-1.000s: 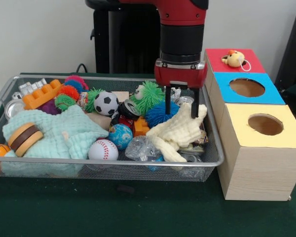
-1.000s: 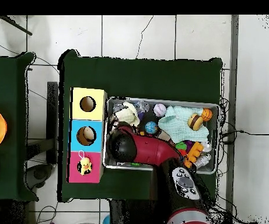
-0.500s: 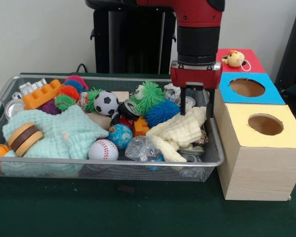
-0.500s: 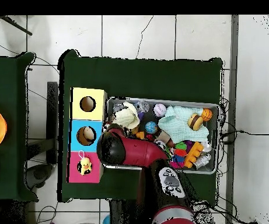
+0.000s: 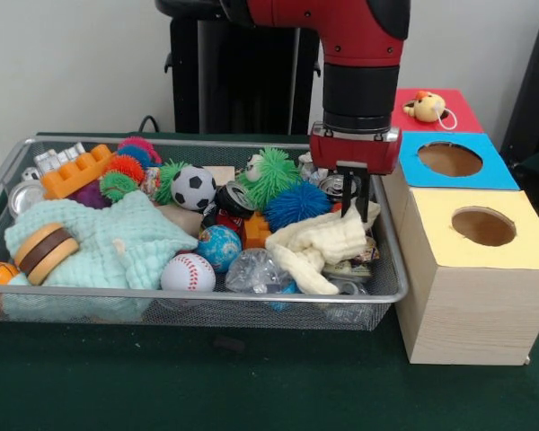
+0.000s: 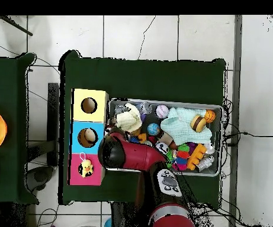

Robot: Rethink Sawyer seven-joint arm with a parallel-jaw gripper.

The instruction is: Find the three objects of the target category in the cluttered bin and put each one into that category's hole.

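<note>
A crumpled cream-yellow waffle cloth (image 5: pixel 322 244) is being pinched at its upper end by the narrowed jaws of the red-and-black gripper (image 5: pixel 358 199); both are being shown inside the silver wire-mesh bin (image 5: pixel 207 294).

No text, label, brand or number can be read on anything here.

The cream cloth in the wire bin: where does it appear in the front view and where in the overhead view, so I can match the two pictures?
Front view: the cream cloth lies in the bin's right end, just below the gripper.
Overhead view: the cloth is at the bin's left end, above the red arm.
Shared landmark: the yellow box, which stands right next to that end of the bin in both views.
</note>
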